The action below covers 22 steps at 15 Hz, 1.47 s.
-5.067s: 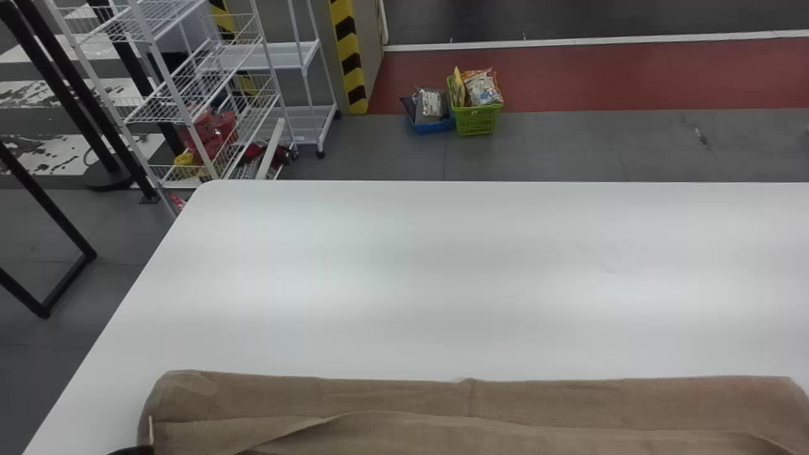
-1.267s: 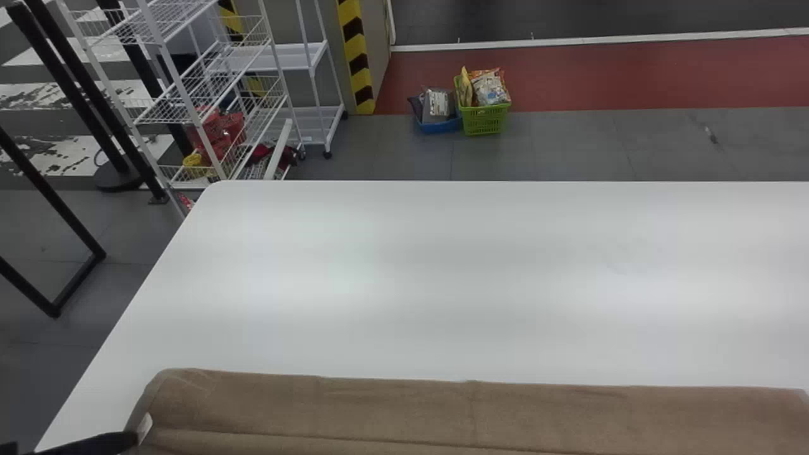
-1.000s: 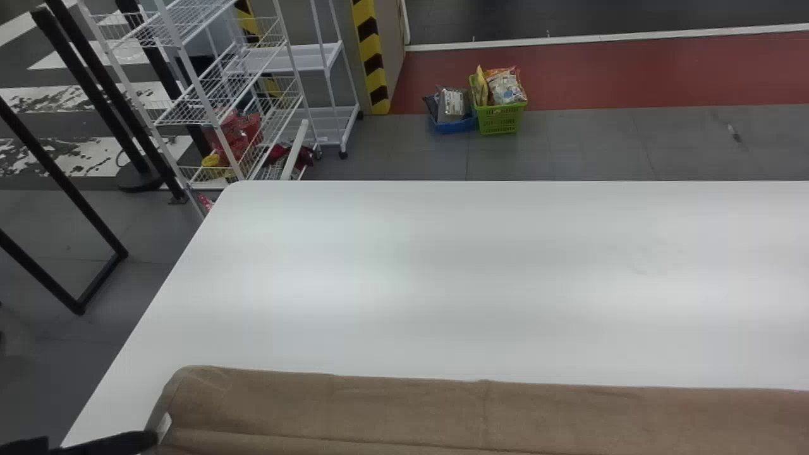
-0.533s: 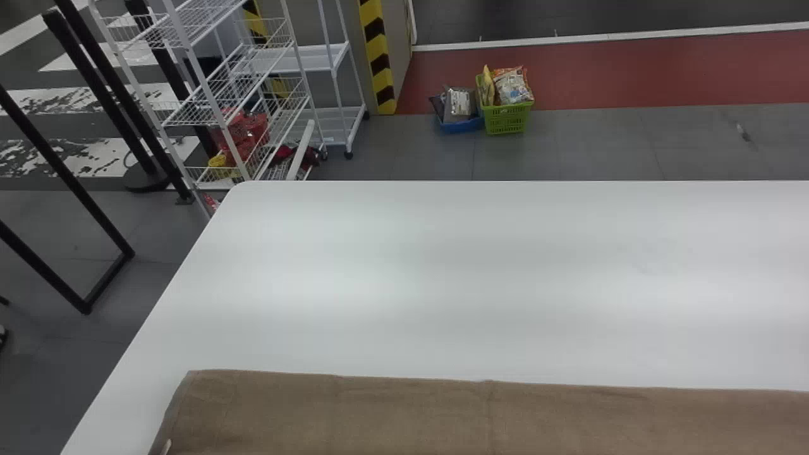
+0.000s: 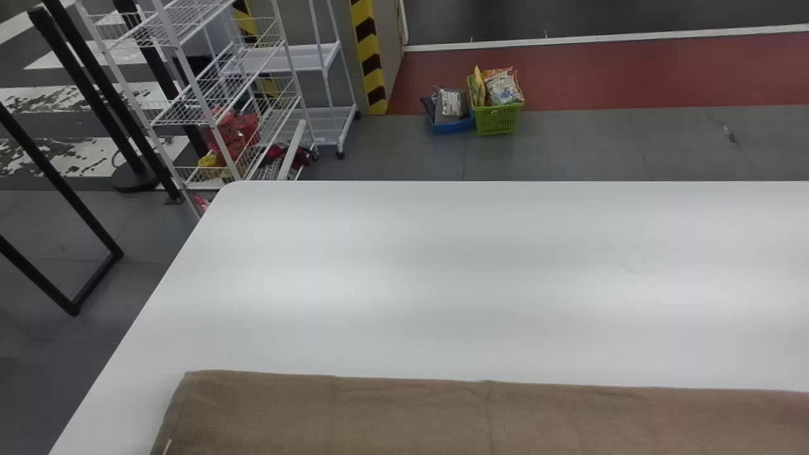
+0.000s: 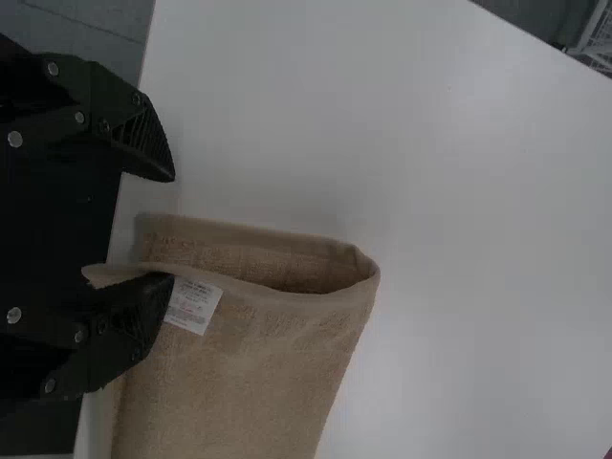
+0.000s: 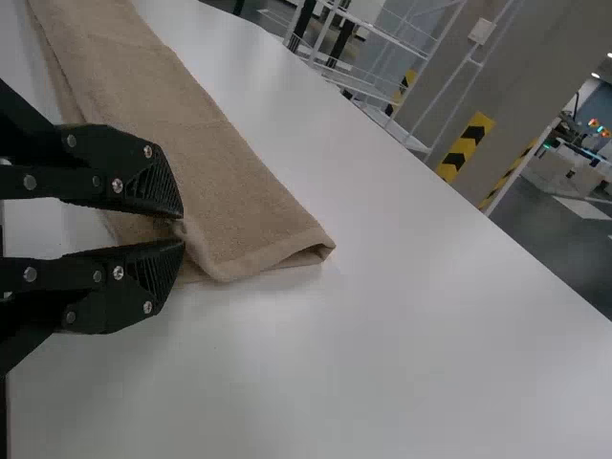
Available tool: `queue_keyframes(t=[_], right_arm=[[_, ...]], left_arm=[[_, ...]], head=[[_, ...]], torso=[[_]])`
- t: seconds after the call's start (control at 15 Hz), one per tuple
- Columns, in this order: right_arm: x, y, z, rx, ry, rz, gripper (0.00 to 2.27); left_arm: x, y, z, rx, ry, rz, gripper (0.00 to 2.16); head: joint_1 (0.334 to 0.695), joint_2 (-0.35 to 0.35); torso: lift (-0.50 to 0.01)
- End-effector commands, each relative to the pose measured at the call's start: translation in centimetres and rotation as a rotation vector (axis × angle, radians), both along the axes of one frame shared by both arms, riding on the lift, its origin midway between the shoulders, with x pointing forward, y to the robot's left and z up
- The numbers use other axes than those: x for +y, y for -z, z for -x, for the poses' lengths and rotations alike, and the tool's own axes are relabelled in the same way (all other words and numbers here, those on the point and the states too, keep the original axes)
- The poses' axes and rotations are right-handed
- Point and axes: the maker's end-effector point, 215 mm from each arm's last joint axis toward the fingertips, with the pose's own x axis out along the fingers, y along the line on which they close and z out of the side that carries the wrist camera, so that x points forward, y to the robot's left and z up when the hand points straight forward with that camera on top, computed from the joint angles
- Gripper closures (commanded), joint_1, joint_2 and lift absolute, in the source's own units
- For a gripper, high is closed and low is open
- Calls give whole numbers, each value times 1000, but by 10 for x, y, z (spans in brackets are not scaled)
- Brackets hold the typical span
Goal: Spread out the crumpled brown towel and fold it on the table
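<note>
grey tiled floor (image 5: 569,148) and a white wire rack (image 5: 221,95) stand beyond the broad, smooth white table (image 5: 474,278). along the near side of that table lies the soft brown fabric towel (image 5: 442,420), drawn out into a long, layered strip. at the robot's left end its layers gape into a loose pocket, with a small white fabric label (image 6: 193,304) by the rim. the black two-fingered left gripper (image 6: 173,228) is released, its fingers wide apart, one of them lying over the upper layer next to the label. the black two-fingered right gripper (image 7: 183,228) is at the towel near its other end; whether it has clenched the cloth or merely straddles it, i cannot tell.

i'd judge the towel light, limp and slightly fuzzy, nothing to break, easy to pinch but with no stiffness of its own. pressure won't hurt it; a shallow bite might lose it, or lift the top layer and leave the lower one behind. for the next fold, i'd grip at an end, close to the corner, taking every layer well inside the pinch, and keep off the label, which seems slicker than the pile. a low, slow carry should suit it, since the slack middle would probably sag and drag, and the smooth table may let the whole strip slide.
</note>
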Motion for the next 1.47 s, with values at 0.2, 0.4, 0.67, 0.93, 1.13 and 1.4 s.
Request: queue_keyframes(t=[0.2,0.4,0.67,0.93,1.13,1.4], right_arm=[[-9,-7,6,-9,18,12,16],[-19,-26,4,-53,40,23,43],[-8,-54,-12,-143,8,5,97],[19,-68,-45,-253,-84,42,151],[52,-61,-65,-290,-167,72,154],[85,-40,-76,-239,-225,113,194]], left_arm=[[29,-11,6,-19,-74,-59,60],[33,-11,7,-17,-86,-67,63],[26,-23,1,-85,-102,-22,63],[7,-23,4,-149,-153,61,80],[-11,-15,6,-156,-156,125,83],[-12,-5,10,-131,-164,126,80]], head=[[695,233],[695,258],[695,247],[695,243],[695,246],[695,280]], torso=[[-127],[-127],[-127],[-127],[-127],[-127]])
